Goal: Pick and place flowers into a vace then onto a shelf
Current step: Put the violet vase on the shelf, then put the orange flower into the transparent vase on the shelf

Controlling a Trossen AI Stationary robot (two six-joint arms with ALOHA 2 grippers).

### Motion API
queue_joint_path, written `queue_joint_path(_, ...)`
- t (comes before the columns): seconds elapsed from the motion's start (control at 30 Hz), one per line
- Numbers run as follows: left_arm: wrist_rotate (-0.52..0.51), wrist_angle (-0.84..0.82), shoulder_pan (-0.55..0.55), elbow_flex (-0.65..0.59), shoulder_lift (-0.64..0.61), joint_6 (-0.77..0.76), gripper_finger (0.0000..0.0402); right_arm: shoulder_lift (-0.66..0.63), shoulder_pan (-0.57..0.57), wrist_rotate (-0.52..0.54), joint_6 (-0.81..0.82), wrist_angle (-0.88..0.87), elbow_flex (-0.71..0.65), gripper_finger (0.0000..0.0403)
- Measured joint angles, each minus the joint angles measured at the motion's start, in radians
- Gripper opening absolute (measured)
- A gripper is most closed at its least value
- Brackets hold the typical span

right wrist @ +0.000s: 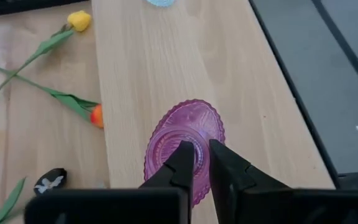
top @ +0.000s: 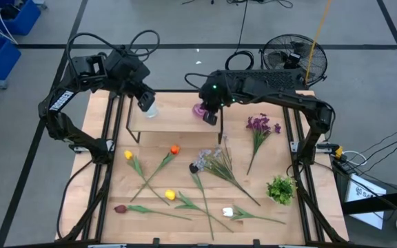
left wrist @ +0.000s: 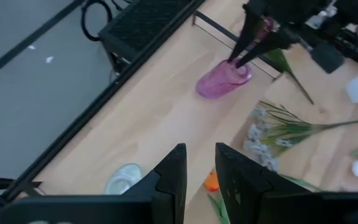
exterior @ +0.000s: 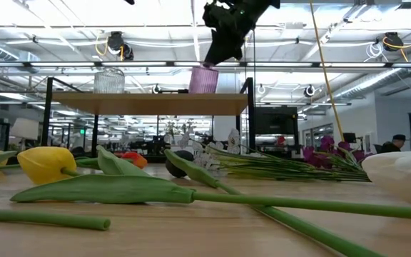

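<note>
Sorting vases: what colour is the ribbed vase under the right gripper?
Translucent pink-purple ribbed glass vase; right wrist view shows it best.

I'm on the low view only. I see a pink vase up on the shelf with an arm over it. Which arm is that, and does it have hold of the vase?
Observer: It's the right arm. The right gripper is opening at the rim of the pink vase, not gripping it.
Operator: Anything inside that vase?
Observer: No. The right wrist view looks straight into it and it is empty. The flowers all lie on the table.
Operator: Where's the left arm?
Observer: The left gripper hangs open, holding nothing, above the clear vase at the other end of the shelf.
</note>
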Motion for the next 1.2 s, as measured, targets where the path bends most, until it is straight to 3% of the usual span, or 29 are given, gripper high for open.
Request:
queue_joint_path(0.37,-0.025,0.0,0.0,0.0,0.0,0.0,0.0088,-0.001,-0.013,-0.003,-0.024,0.022,0.0,0.0099)
queue_joint_path(0.73,-0.026,0.0,0.0,0.0,0.0,-0.001,0.0088,-0.066,0.002,-0.001,-0.025,0.134,-0.001,0.0105)
queue_joint_path(0.8,0.007,-0.001,-0.001,0.0,0.0,-0.001,0.0088,-0.108,0.025,-0.013,-0.02,0.138,-0.001,0.0103)
queue_joint_path(0.87,0.104,-0.004,-0.009,0.0,0.0,-0.003,0.0088,-0.155,0.053,-0.085,-0.018,0.138,-0.001,0.01)
queue_joint_path(1.03,0.312,-0.056,-0.121,0.0,0.0,-0.015,0.0088,-0.278,0.15,-0.237,0.009,0.121,0.0,0.0094)
queue_joint_path(1.2,0.275,-0.08,-0.347,-0.037,0.0,-0.232,0.0088,-0.389,0.258,-0.241,0.104,0.116,-0.065,0.0095)
